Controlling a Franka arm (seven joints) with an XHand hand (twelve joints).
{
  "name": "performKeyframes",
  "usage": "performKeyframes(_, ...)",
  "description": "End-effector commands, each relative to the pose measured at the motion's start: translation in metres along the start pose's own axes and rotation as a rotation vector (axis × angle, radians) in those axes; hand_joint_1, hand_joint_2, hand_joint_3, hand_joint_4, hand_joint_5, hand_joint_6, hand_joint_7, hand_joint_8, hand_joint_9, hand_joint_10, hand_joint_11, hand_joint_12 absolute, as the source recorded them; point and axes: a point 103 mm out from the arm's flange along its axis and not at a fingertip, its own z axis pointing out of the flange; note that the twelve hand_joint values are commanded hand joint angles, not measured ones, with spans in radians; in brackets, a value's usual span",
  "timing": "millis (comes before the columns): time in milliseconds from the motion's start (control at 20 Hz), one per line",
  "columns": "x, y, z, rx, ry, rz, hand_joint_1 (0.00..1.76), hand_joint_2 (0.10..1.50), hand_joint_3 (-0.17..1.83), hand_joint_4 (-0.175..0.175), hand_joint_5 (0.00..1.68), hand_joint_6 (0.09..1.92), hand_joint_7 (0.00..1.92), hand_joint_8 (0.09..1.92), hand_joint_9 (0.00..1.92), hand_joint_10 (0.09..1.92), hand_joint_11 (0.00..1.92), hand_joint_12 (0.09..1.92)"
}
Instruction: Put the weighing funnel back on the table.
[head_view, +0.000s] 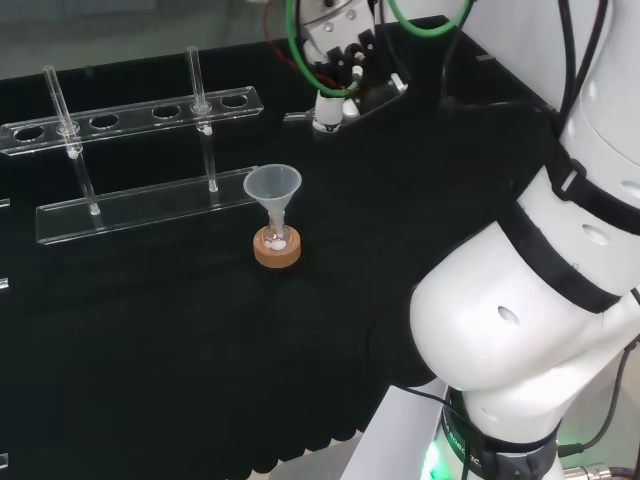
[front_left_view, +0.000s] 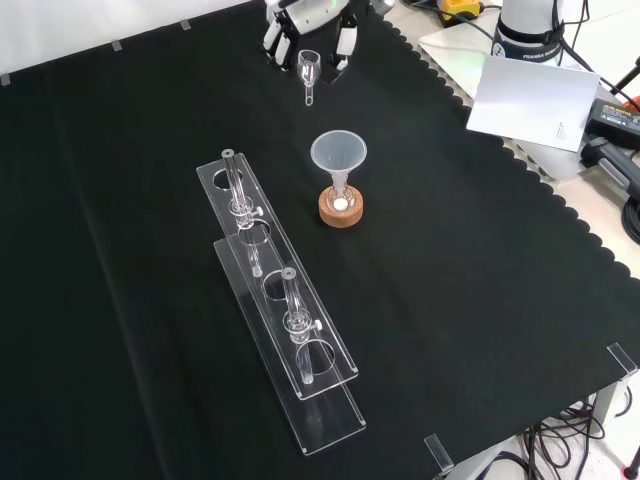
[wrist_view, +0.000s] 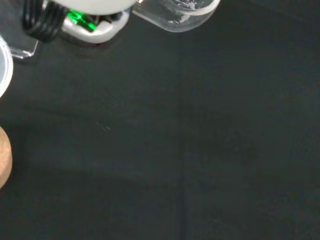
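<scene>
Hanging from the hand (front_left_view: 308, 18) at the top of the front view, the weighing funnel (front_left_view: 309, 68) sits clear of the counter (front_left_view: 140, 160), just beyond the funnel (front_left_view: 339, 154) on its cork ring (front_left_view: 340, 208). Fingers (front_left_view: 345, 42) close in on either side of its cup and appear to pinch it, though the contact itself is hard to make out. It is a small clear piece, a rounded scoop with a short stem that points toward the funnel in the front view. The wrist view shows a few white specks clinging inside it. It is probably light, stiff, smooth enough to slip and easy to chip. The cup's wall looks like the sensible hold rather than the thin stem, and it wants lowering gently until it rests on the cloth before the fingers let go.
</scene>
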Motion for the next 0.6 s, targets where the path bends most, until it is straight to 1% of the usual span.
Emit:
performKeyframes(50, -0.018, 0.002, 0.012, -0.014, 0.113, -0.003, 1.11, 0.70, 0.60, 0.175, 1.25, 0.69, 0.79, 0.63, 1.30, 0.09, 1.18, 0.79)
performKeyframes(200, -0.024, 0.005, 0.014, -0.018, 0.134, -0.004, 1.11, 0.70, 0.60, 0.175, 1.25, 0.69, 0.79, 0.63, 1.30, 0.09, 1.18, 0.79)
performKeyframes(450, -0.036, 0.019, 0.016, -0.021, 0.141, -0.003, 1.11, 0.70, 0.60, 0.175, 1.25, 0.69, 0.79, 0.63, 1.30, 0.09, 1.18, 0.79)
performKeyframes(600, -0.041, 0.033, 0.017, -0.023, 0.092, -0.005, 1.11, 0.70, 0.60, 0.175, 1.25, 0.69, 0.79, 0.63, 1.30, 0.09, 1.18, 0.79)
